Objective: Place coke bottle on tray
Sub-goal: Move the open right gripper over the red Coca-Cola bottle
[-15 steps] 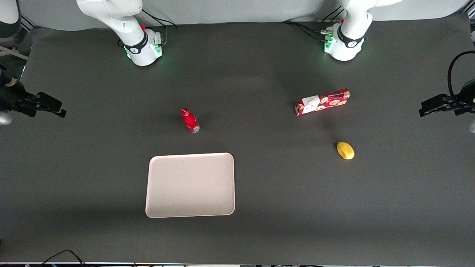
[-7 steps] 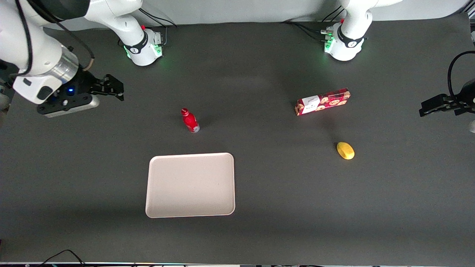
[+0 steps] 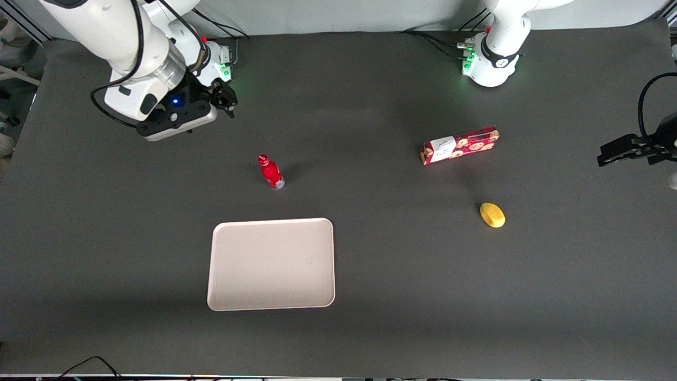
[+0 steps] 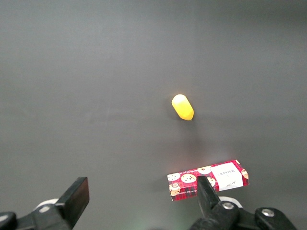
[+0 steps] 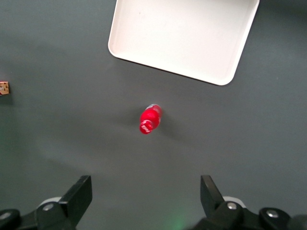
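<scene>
Gripper held high above the table, bottle not yet taken.

The table (image 3: 370, 328) carries the tray (image 3: 271, 263), which lies nearer to the front camera than the fingers (image 5: 81, 191). The gripper (image 5: 144, 194) is seen with fingers apart, nothing between them. The coke bottle (image 3: 271, 172) stands upright between fingers and tray.
</scene>
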Available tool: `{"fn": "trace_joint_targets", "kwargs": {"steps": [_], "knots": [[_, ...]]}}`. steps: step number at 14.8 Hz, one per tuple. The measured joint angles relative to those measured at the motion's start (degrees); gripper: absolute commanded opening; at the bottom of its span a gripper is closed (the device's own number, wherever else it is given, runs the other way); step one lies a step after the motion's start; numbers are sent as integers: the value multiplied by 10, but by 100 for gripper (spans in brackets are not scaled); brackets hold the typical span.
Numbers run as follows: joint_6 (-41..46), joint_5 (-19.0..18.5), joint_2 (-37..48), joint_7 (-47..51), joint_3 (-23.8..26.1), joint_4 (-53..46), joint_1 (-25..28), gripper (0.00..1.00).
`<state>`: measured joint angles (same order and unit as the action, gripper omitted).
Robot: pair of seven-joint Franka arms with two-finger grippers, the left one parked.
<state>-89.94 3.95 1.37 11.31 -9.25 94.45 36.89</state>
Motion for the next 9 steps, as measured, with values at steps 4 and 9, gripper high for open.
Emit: {"fn": "trace_joint_targets", "kwargs": {"steps": [4, 9], "knots": [[-28, 0, -2, 13, -6, 40, 11, 100], [-225, 0, -3, 17, 16, 196, 12, 100]]}}
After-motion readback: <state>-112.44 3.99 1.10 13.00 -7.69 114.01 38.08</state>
